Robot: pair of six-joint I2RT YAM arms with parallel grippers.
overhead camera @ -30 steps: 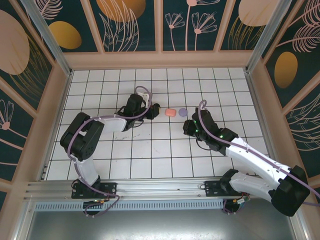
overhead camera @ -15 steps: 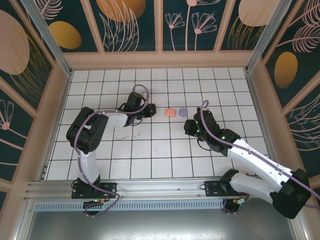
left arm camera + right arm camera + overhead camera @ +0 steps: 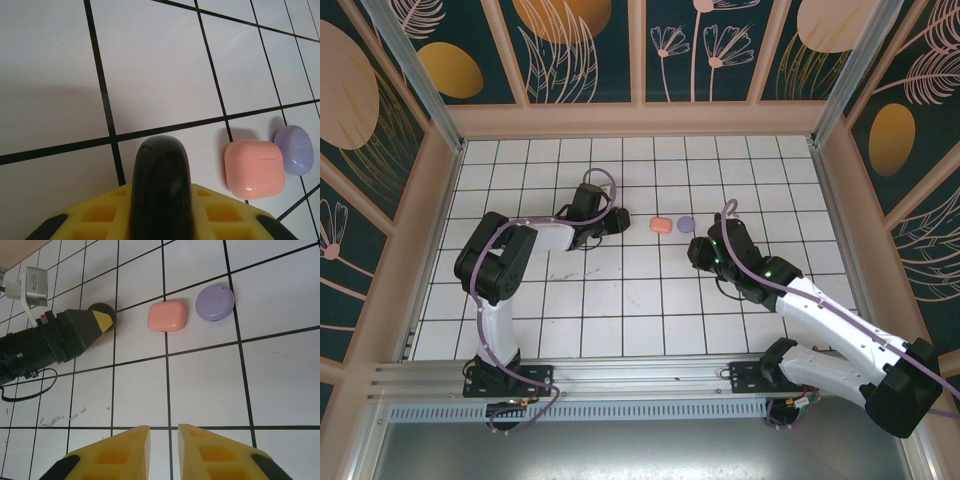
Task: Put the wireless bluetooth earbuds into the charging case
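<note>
Finding: the black charging case sits at the tips of the left fingers, at bottom centre of the left wrist view. Whether they clamp it cannot be told. The right fingers are slightly parted and empty. The pink case and lavender case lie just beside each other at upper centre, lids shut.

Risk: under a loose hold, the rounded black charging case may skid into the pink case.

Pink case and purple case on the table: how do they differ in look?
The coral-pink plastic case is a rounded square; the lavender plastic case is nearly round. In the right wrist view the pink case lies left of the lavender one. Both are closed and lie flat on the white tiled table.
</note>
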